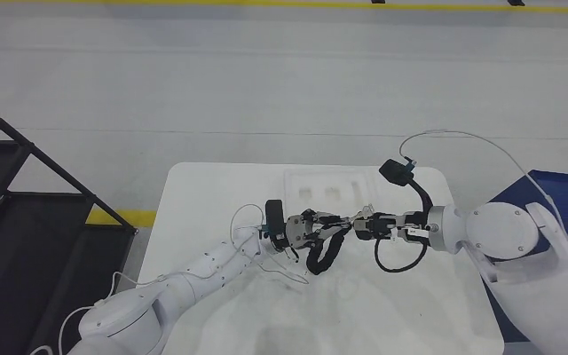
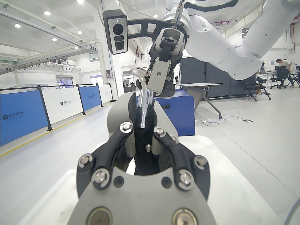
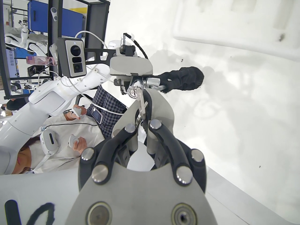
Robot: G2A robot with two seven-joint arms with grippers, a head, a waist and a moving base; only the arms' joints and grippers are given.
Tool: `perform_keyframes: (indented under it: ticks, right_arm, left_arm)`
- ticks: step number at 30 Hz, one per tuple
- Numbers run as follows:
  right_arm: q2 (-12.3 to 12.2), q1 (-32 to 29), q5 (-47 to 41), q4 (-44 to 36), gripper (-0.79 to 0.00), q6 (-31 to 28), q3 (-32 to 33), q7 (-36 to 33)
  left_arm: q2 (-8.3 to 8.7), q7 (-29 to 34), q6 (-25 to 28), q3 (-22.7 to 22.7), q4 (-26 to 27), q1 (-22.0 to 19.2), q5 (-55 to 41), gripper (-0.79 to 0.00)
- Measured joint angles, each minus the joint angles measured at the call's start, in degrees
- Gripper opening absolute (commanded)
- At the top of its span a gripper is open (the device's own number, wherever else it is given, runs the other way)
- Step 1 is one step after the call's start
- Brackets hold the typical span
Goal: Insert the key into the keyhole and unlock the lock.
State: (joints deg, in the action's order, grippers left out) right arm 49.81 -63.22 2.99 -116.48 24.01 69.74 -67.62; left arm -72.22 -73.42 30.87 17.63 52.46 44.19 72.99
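Top view: one white rounded table (image 1: 204, 204) carrying one white moulded foam tray (image 1: 293, 182) with two square recesses countable. Two arms meet over the table's middle. The left gripper (image 1: 306, 232) and right gripper (image 1: 362, 222) face each other close together. One black fabric-sleeved cable lock (image 1: 324, 256) hangs in a loop below the left gripper. The key between them is too small to make out, and both sets of fingers are hard to read from above. Left wrist view: the left gripper (image 2: 143, 118) is closed tight around the lock (image 2: 145, 104). The chrome cylinder rises out from between the two fingers, and the black sleeve fills the gap behind it, its lower run cut off by the gripper body. The right gripper (image 2: 154, 87) sits at the cylinder's far end, one grey finger covering the joint. One pale silver key (image 2: 140, 73) juts out just beside that finger, its blade hidden. Right wrist view: the right gripper (image 3: 144, 108) is pinched shut on the key (image 3: 141, 101), with a key ring caught between the fingers. The key's tip meets the round chrome end of the lock cylinder. How deep it sits in the keyhole cannot be told. The left gripper (image 3: 134, 78) holds the cylinder from beyond, and the sleeved end of the lock (image 3: 182, 79) sticks out to one side above the table (image 3: 234, 118). The foam tray (image 3: 211, 40) is cut off at the frame edge, with three recesses partly visible.
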Motion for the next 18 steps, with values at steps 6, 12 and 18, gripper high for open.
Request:
perform_keyframes:
  ticks: [6, 12, 18]
  right_arm:
    - [0.0, 1.03, -0.24, 0.82, -0.785, -0.01, -0.83, -1.0]
    - [0.0, 2.29, -0.09, 1.9, -0.785, 0.48, -1.86, -2.08]
    - [-0.13, 2.67, 0.09, 2.49, -0.785, 0.66, -1.88, -2.31]
  left_arm:
    - [0.36, -0.15, -0.15, -0.5, 0.2, -0.51, 0.35, -0.785]
    - [0.67, -0.69, -0.69, -1.07, 0.38, -0.88, 0.82, -0.785]
    - [0.97, -1.34, -1.34, -1.76, 0.05, -0.9, 1.13, -0.785]
